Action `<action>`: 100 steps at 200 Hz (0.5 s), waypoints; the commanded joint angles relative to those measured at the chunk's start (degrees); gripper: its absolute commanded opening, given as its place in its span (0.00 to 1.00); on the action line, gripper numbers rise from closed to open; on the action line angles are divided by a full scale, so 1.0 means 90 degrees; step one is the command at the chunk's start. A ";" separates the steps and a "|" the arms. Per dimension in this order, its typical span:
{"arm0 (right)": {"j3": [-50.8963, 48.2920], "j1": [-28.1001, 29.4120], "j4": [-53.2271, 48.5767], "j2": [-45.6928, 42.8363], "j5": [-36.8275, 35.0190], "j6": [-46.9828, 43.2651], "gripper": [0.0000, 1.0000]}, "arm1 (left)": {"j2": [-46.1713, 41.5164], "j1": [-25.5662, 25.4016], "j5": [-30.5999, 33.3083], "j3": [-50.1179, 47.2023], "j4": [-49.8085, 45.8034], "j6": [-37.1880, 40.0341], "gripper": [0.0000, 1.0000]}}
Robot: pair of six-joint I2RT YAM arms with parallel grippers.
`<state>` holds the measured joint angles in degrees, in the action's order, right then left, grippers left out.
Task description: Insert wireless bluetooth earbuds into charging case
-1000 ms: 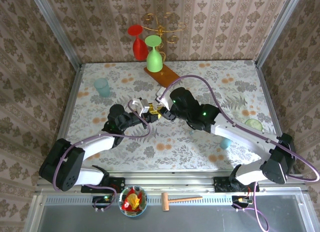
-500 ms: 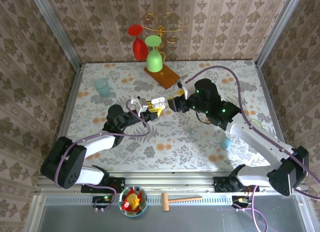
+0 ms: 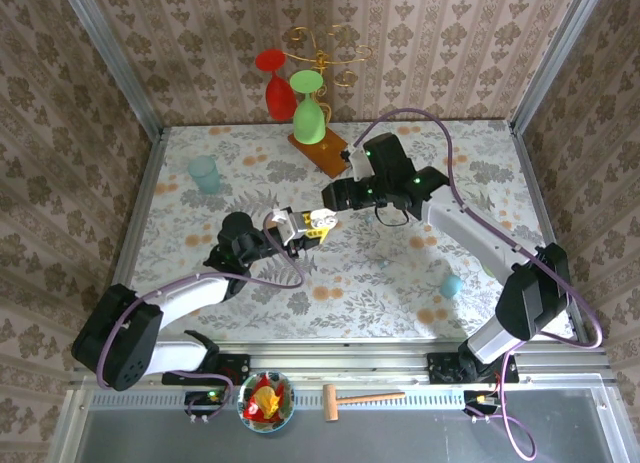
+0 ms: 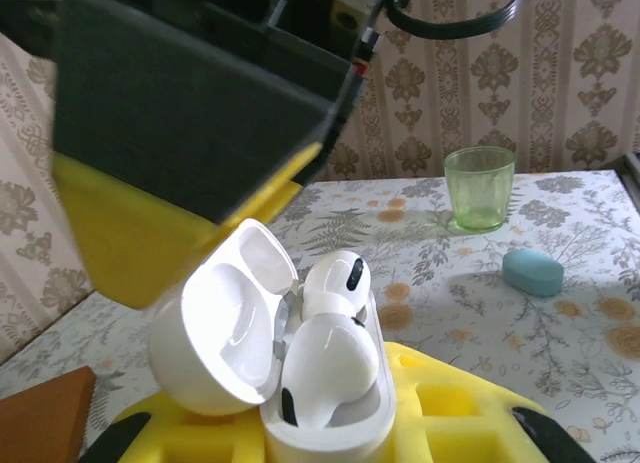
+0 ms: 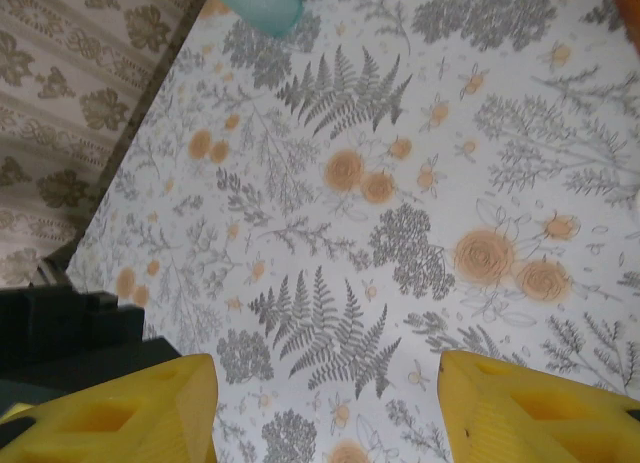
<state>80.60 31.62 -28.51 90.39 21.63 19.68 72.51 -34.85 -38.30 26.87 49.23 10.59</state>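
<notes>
Right gripper (image 3: 333,195) has backed off, fingers spread wide. Left gripper (image 3: 303,228) grips the open charging case (image 4: 215,338), both earbuds (image 4: 335,278) seated.

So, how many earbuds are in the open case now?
2. One earbud sits in the far slot of the case, the other earbud in the near slot. More may be hidden elsewhere.
</notes>
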 commanded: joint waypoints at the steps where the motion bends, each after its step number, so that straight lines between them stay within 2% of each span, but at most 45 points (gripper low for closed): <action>1: 0.0190 -0.0024 -0.0753 -0.0046 0.0401 -0.0328 0.60 | -0.0156 -0.0010 0.0400 0.0022 -0.0030 0.0125 0.01; 19: 0.0105 -0.0026 -0.0931 -0.0188 0.0474 -0.0648 0.60 | -0.0193 0.0014 0.0632 0.0141 -0.0224 -0.0302 0.02; 45: -0.0184 -0.0027 -0.0725 -0.0630 0.0261 -0.0911 0.60 | -0.0253 0.0063 0.0443 0.0254 -0.0371 -0.0582 0.03; 67: -0.0907 -0.0027 0.0410 -0.1466 -0.0006 -0.1200 0.61 | -0.0298 0.0165 -0.0382 0.0351 -0.0477 -0.0917 0.03; 83: -0.1505 -0.0027 0.1160 -0.2001 0.0462 -0.1879 0.62 | -0.0330 0.0227 -0.1081 0.0391 -0.0493 -0.1132 0.03; 100: -0.1773 -0.0019 0.0833 -0.2421 0.1241 -0.3300 0.59 | -0.0407 0.0259 -0.1752 0.0498 -0.0913 -0.1192 0.02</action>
<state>67.72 31.18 -24.73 73.84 24.49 6.48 70.72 -33.08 -42.72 28.73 44.93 3.38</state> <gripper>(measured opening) 0.606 0.210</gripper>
